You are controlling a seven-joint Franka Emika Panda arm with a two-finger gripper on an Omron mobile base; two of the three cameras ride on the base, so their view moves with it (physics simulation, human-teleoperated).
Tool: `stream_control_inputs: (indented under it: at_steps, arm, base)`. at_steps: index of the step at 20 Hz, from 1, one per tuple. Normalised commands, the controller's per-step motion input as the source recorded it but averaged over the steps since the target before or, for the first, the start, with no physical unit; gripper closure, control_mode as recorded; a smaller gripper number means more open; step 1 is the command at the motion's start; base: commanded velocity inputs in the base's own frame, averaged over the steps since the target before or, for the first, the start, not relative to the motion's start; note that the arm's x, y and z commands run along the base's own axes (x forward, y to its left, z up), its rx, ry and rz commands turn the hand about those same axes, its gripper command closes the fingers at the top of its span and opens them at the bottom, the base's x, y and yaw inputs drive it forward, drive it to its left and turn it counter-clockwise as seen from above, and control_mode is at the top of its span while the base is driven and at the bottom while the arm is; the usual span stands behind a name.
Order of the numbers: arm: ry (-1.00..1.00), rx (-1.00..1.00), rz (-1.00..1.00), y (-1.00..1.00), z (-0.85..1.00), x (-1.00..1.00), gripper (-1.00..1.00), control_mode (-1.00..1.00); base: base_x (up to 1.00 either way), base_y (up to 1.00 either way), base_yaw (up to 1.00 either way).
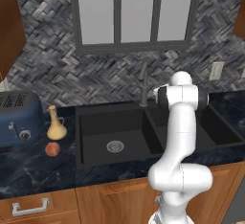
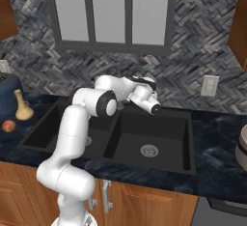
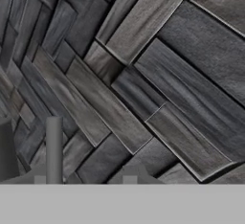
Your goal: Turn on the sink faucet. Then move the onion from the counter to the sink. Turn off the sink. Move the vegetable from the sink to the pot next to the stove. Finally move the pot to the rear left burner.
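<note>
One onion (image 1: 52, 149) on counter (image 1: 28, 168), well left of pincer (image 2: 120, 105).

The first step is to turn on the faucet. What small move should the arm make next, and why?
Probably ease the fingers onto the sink faucet lever and push it. The fingers are close by the faucet behind the sink, facing the tiled wall. No water shows in the basin, and the onion lies on the counter, so the first step looks undone.

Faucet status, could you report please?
Tool at the faucet, jaw state unclear. Onion on counter beside vase. Nothing blocking.
</note>
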Motion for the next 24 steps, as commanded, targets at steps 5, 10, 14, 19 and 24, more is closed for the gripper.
stream_control_inputs:
  at_steps: [5,10,14,19,24]
  arm:
    - [0.02,0.04,0.00,-0.57,-0.43,0.00,1.00,-1.00]
    - [0.02,0.03,0.00,-0.56,-0.42,0.00,1.00,-1.00]
    - [0.02,0.03,0.00,-0.56,-0.41,0.00,1.00,-1.00]
    - [0.00,0.01,0.00,-0.53,-0.41,0.00,1.00,-1.00]
    - [0.00,0.02,0.00,-0.54,-0.41,0.00,1.00,-1.00]
  base:
    - [0.00,0.00,0.00]
    - [0.00,0.00,0.00]
    - [0.00,0.00,0.00]
    - [0.00,0.00,0.00]
    - [0.00,0.00,0.00]
